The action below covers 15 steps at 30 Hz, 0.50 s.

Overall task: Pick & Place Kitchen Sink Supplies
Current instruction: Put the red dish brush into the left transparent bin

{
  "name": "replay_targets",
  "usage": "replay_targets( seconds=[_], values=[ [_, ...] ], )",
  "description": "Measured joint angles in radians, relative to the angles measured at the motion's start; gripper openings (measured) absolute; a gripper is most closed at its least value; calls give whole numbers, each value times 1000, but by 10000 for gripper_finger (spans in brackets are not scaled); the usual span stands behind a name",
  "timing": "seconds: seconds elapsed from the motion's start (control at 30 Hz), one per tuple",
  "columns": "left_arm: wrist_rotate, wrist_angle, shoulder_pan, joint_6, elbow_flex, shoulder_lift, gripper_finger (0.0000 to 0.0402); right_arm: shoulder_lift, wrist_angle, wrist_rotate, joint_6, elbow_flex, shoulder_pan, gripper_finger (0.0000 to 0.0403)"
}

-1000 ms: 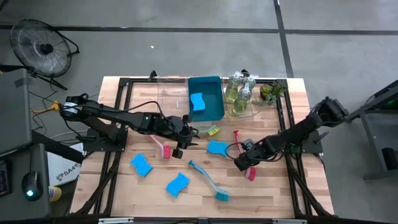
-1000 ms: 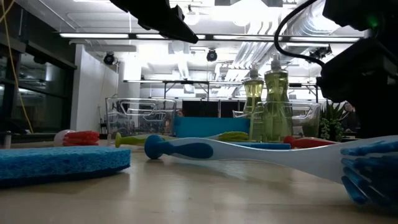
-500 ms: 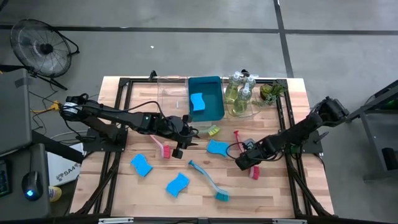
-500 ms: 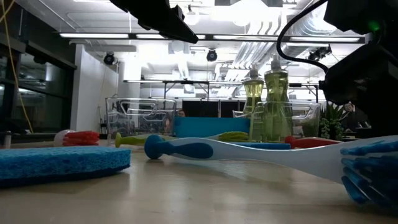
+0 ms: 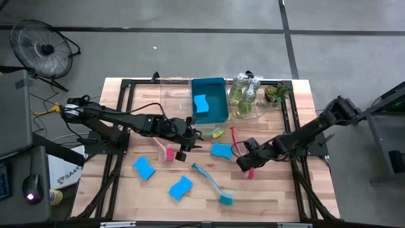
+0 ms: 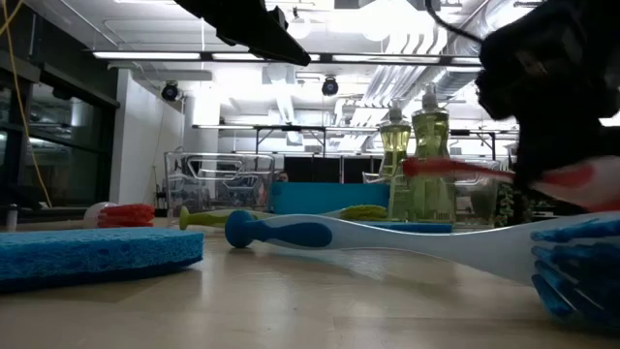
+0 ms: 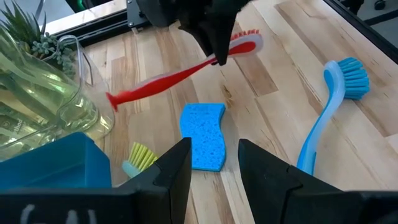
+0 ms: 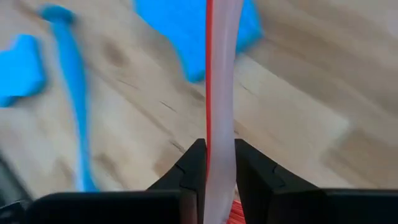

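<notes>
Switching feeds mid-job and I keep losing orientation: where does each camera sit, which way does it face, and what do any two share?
High view: overhead, facing straight down at the table; both arms show, right hand shut on the red brush.
Low view: tabletop height, facing the room; a dark arm holds the red brush aloft.
Left wrist view: past the left hand, toward the right hand.
Right wrist view: down along the red brush between its fingers.
Shared: all four show the red brush.
</notes>
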Motion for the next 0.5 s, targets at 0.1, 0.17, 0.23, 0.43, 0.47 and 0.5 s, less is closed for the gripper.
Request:
replay_targets(
  seconds=[0.1, 0.17, 0.23, 0.43, 0.47, 0.5],
  values=[
    [-2, 4, 0, 0, 0, 0, 129, -8, 81, 41, -104, 0, -1, 53],
    [-2, 15, 0, -8, 0, 0, 129, -8, 142, 67, -177, 0, 0, 53],
    [2, 43, 0, -12, 0, 0, 129, -9, 222, 98, -251, 1, 0, 53],
    [30, 184, 0, -27, 0, 0, 129, -19, 372, 240, -406, 1, -3, 53],
    [29, 207, 0, -34, 0, 0, 129, -24, 395, 266, -431, 1, -3, 53],
    [29, 229, 1, -41, 0, 0, 129, -31, 412, 286, -462, 1, -3, 53]
  ],
)
